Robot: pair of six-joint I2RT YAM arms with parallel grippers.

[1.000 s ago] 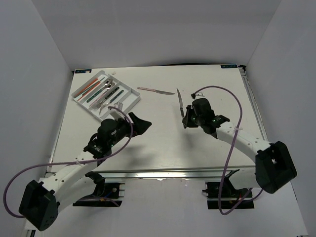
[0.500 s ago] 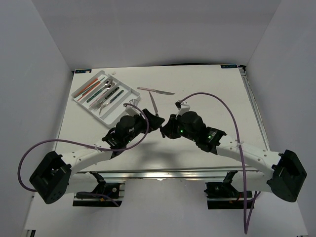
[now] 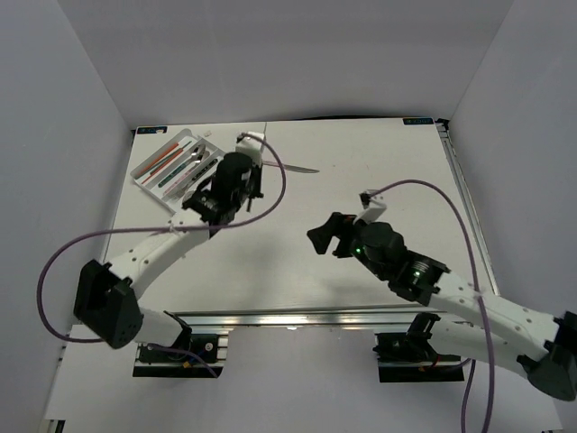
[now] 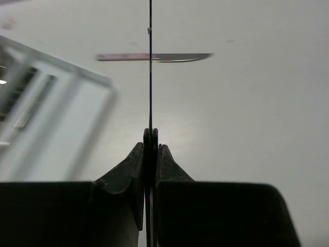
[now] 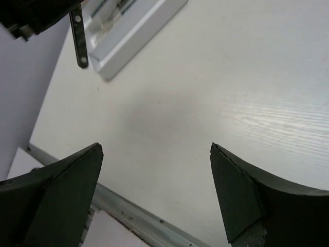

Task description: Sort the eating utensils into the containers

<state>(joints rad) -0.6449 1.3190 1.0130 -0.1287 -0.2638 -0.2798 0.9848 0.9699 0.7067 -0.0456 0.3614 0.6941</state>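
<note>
My left gripper (image 3: 253, 171) is shut on a dark-handled knife (image 3: 265, 135) at the right end of the white tray (image 3: 144, 181). In the left wrist view the knife (image 4: 150, 77) shows edge-on as a thin line rising from between the closed fingers (image 4: 131, 170). The right wrist view catches its dark handle end (image 5: 78, 46) hanging beside the tray (image 5: 146, 28). A pink-handled knife (image 4: 154, 56) lies flat on the table beyond, partly hidden by the arm in the top view. Red and teal utensils (image 3: 171, 161) lie in the tray's compartments. My right gripper (image 3: 325, 236) is open and holds nothing (image 5: 157, 146).
The table's near metal edge (image 5: 128, 208) runs just below the right gripper. White walls close in the left, back and right sides. A purple cable (image 3: 270, 194) loops off each arm.
The knife has passed from my right gripper to my left, which shut on it and carried it back-left to the tray. The right gripper opened and drew back toward the near right.
</note>
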